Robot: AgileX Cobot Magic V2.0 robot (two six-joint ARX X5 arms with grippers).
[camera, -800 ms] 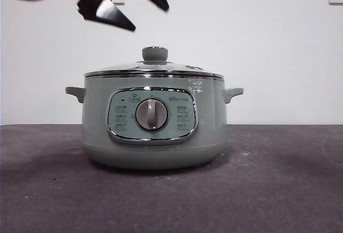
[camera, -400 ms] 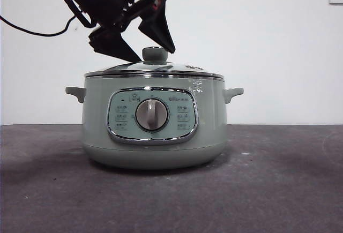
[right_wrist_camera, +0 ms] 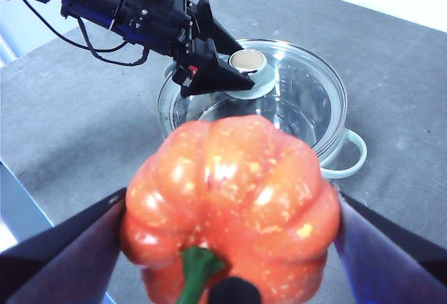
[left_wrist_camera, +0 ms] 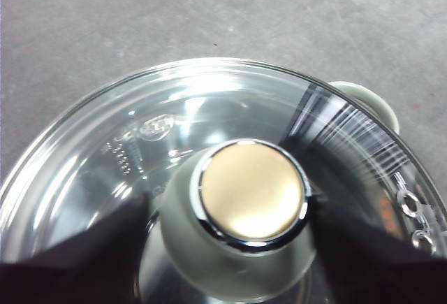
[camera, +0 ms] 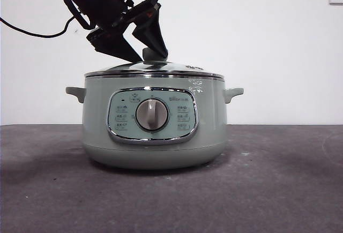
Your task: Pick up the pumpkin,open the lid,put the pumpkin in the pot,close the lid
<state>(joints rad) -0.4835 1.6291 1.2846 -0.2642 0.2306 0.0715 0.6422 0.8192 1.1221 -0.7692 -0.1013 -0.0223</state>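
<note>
One lid [camera: 154,70] covers pot [camera: 154,120]; right claw [right_wrist_camera: 230,248] holds pumpkin [right_wrist_camera: 230,192].

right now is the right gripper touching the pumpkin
Touching: in the right wrist view the right gripper has a jaw against each side of the pumpkin.

The right gripper [right_wrist_camera: 230,230] clamps the pumpkin [right_wrist_camera: 230,199]; at 12 o'clock, the left gripper [right_wrist_camera: 234,66] straddles the lid [right_wrist_camera: 293,101] knob.

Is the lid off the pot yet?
No. The lid sits flat on the pot; the left end effector straddles its knob.
</note>
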